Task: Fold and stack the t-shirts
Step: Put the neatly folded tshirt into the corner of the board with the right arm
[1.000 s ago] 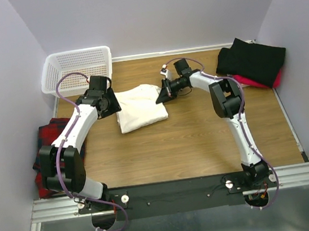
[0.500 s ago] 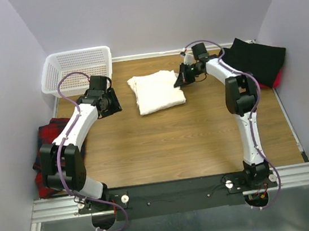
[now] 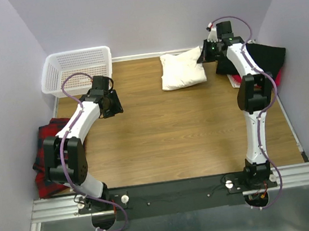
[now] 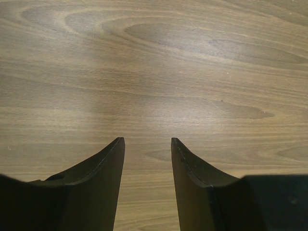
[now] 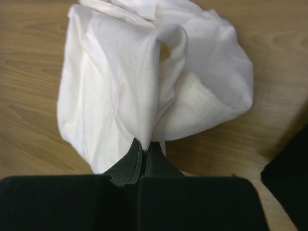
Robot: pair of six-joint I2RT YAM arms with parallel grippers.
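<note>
The folded cream-white t-shirt lies at the back of the table, right of centre. My right gripper is shut on its right edge; in the right wrist view the cloth bunches up from the closed fingertips. The black t-shirt lies folded at the back right corner, just right of that gripper, with the red t-shirt showing under its right edge. My left gripper is open and empty over bare wood at the left; it also shows in the left wrist view.
A white mesh basket stands at the back left corner. A red-and-dark plaid cloth hangs off the table's left edge. The walls close in the table at the back and both sides.
My right gripper has dragged the cream-white t-shirt from the table's middle to the back right, close to the black t-shirt. The left gripper has stayed nearly in place.
</note>
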